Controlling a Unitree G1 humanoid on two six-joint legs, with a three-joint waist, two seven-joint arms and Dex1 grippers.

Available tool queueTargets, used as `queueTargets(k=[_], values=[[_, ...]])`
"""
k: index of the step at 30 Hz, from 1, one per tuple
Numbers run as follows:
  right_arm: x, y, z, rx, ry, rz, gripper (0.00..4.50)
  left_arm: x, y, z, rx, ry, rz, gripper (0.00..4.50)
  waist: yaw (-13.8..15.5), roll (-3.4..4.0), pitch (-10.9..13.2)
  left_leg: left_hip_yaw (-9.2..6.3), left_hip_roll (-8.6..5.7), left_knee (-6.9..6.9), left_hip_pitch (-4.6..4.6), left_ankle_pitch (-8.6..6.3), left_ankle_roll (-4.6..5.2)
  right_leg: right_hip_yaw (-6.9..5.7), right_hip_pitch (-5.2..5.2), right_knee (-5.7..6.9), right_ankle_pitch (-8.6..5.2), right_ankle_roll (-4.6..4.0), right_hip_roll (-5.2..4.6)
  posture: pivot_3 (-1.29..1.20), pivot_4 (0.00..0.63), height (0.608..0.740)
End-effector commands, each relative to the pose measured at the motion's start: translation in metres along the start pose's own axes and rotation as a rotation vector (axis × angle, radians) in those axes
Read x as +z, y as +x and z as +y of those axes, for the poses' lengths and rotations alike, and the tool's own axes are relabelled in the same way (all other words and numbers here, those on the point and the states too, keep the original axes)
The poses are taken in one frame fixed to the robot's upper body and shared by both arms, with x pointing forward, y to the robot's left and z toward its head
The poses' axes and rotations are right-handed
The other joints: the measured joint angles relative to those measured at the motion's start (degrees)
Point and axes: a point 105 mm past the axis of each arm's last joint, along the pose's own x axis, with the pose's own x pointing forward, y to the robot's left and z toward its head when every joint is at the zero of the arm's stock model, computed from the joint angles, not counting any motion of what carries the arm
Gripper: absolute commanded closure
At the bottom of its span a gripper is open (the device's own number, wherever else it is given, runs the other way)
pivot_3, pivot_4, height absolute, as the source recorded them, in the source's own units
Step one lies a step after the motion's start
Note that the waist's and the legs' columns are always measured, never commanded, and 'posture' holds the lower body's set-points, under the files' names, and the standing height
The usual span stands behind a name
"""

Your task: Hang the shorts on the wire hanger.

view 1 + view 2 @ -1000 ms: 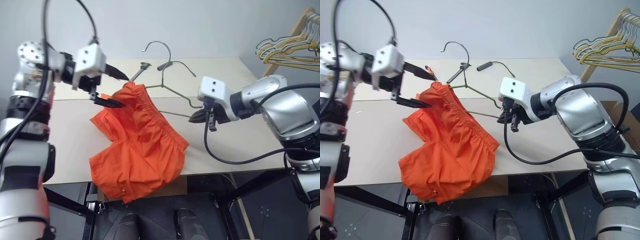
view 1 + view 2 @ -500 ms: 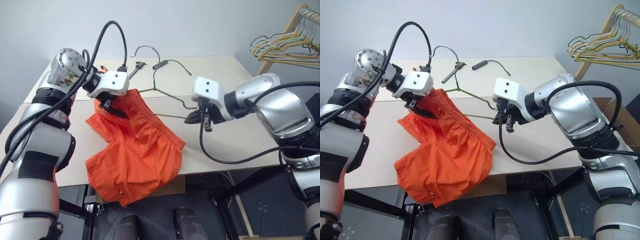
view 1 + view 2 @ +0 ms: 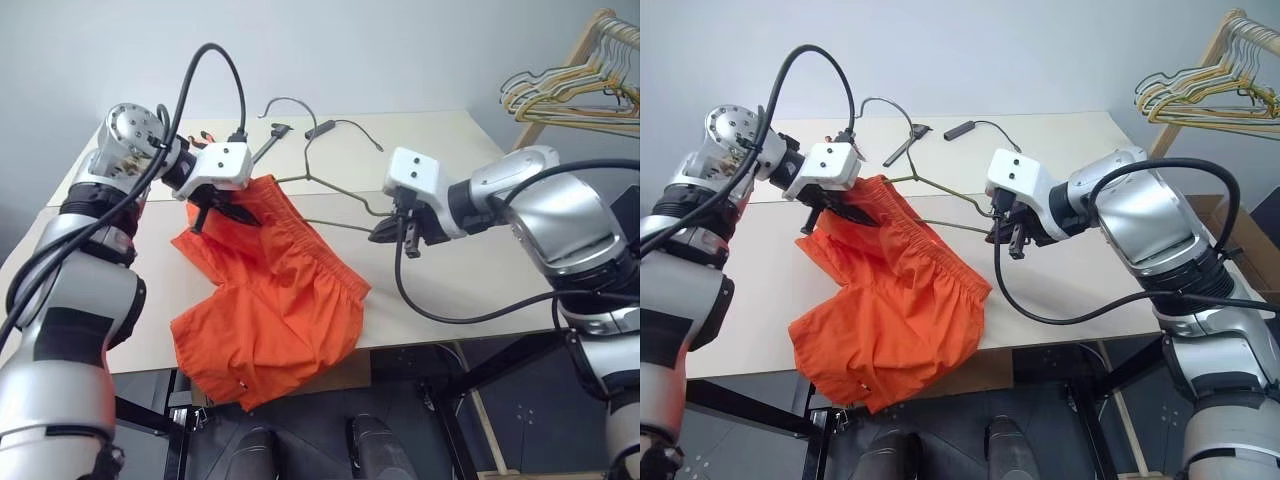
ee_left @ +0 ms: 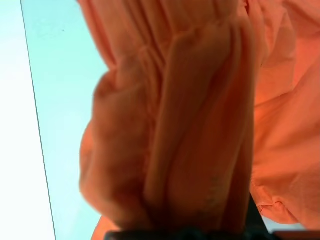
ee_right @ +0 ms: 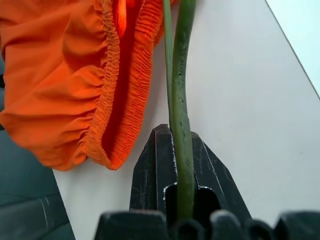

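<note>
The bright orange shorts [image 3: 270, 290] lie on the table [image 3: 470, 290], their legs hanging over its front edge. My left gripper [image 3: 235, 212] is shut on the gathered waistband at the far left corner; in the left wrist view the bunched fabric [image 4: 190, 140] runs down between the fingers. The wire hanger [image 3: 340, 192] lies behind the shorts, hook pointing away, with one end reaching into the waistband opening. My right gripper [image 3: 385, 234] is shut on the hanger's right corner; the wire [image 5: 181, 115] sits clamped between the black fingers [image 5: 150, 170].
A bunch of yellow and grey hangers [image 3: 560, 90] hangs on a wooden rack at the far right. A black tool [image 3: 272, 140] and a small black device with a cable [image 3: 322, 128] lie at the back of the table. Bare tabletop lies to the right.
My left gripper, open beside the waistband a second ago, came down and shut on the shorts. The right gripper kept its hold on the hanger. The camera shifted.
</note>
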Motion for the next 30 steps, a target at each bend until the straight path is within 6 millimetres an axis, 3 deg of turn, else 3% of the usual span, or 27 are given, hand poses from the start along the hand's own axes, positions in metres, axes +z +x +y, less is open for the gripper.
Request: queueTargets(k=[1,5,9,12,15,20,24,30], values=[[0.013,-0.011,0.0,-0.04,-0.039,-0.086,3.91,0.009,-0.009,0.003,0.034,-0.017,-0.074,4.44,0.01,0.0,0.0,0.0,0.0,0.0,0.0,0.0,0.0,0.0,0.0,0.0,0.0,0.0,0.0,-0.11,0.034,0.74],[-0.003,-0.035,-0.016,-0.15,0.046,-0.081,2.61,0.006,-0.011,0.0,0.034,-0.07,-0.093,4.44,0.27,0.0,0.01,0.0,0.0,0.01,-0.03,0.0,0.0,0.01,0.0,0.0,0.0,0.0,-0.01,-0.12,0.056,0.74],[-0.017,-0.074,-0.03,-0.282,0.155,-0.126,1.26,0.006,-0.015,-0.002,0.04,-0.108,-0.115,4.44,0.5,0.0,0.02,-0.01,-0.02,0.02,-0.05,0.0,0.0,0.01,0.0,-0.04,-0.02,0.01,-0.03,-0.13,0.07,0.74],[-0.025,-0.095,-0.027,-0.331,0.214,-0.166,0.24,0.005,-0.017,-0.002,0.045,-0.13,-0.13,4.44,0.41,0.01,0.03,-0.01,-0.02,0.01,-0.06,0.0,0.01,0.01,-0.01,-0.08,-0.04,-0.01,-0.05,-0.14,0.084,0.74],[-0.045,-0.105,-0.003,-0.281,0.313,-0.206,0.05,0.004,-0.018,-0.002,0.059,-0.145,-0.146,4.44,0.43,0.0,0.03,-0.05,0.01,-0.03,0.08,-0.03,0.04,0.02,0.08,-0.02,-0.17,-0.14,0.01,-0.14,0.09,0.74],[-0.069,-0.083,0.03,-0.213,0.453,-0.254,0.05,0.006,-0.018,0.001,0.074,-0.161,-0.176,4.44,0.22,-0.02,0.05,-0.14,-0.02,0.02,0.25,-0.02,0.04,0.05,0.3,0.01,-0.35,-0.35,0.03,-0.15,0.094,0.74],[-0.083,-0.029,0.05,-0.162,0.594,-0.316,0.05,0.002,-0.019,0.0,0.078,-0.171,-0.168,4.44,-0.22,-0.04,0.03,-0.16,-0.01,0.11,0.38,-0.02,0.04,0.07,0.39,0.08,-0.31,-0.39,0.04,-0.15,0.093,0.74],[-0.072,0.014,0.07,-0.053,0.684,-0.41,0.05,0.001,-0.02,-0.001,0.08,-0.178,-0.167,4.44,-0.31,0.01,0.07,-0.22,-0.02,0.11,0.38,-0.01,0.05,0.04,0.41,0.09,-0.28,-0.44,0.03,-0.13,0.1,0.74]])
